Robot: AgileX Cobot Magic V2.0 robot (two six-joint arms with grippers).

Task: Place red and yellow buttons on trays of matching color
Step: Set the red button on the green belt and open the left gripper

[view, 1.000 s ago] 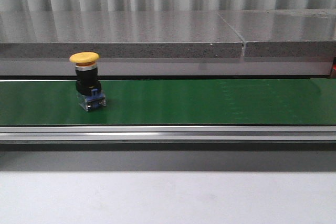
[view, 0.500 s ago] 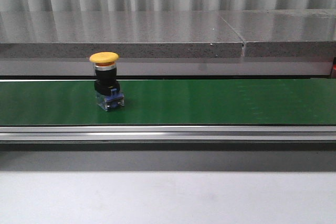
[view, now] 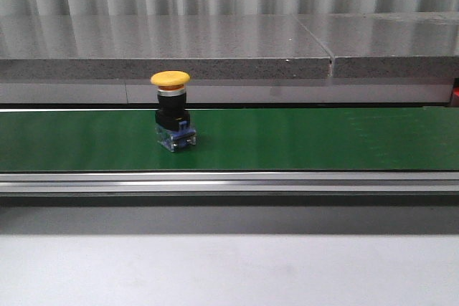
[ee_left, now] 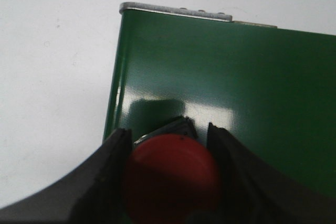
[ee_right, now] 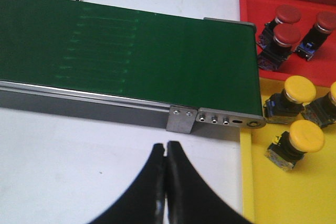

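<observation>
Yellow button [view: 172, 112] has ridden rightward along the green belt [view: 301, 137], nearing the trays. Left jaws pinch a red button [ee_left: 170, 179] over the belt; right jaws wait, pressed together, near the yellow tray [ee_right: 315, 192].

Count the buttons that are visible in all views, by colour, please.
Red buttons: 4, three in the red tray and one between the left gripper fingers.
Yellow buttons: 4, three visible in the yellow tray and one on the green belt.
Total: 8
</observation>
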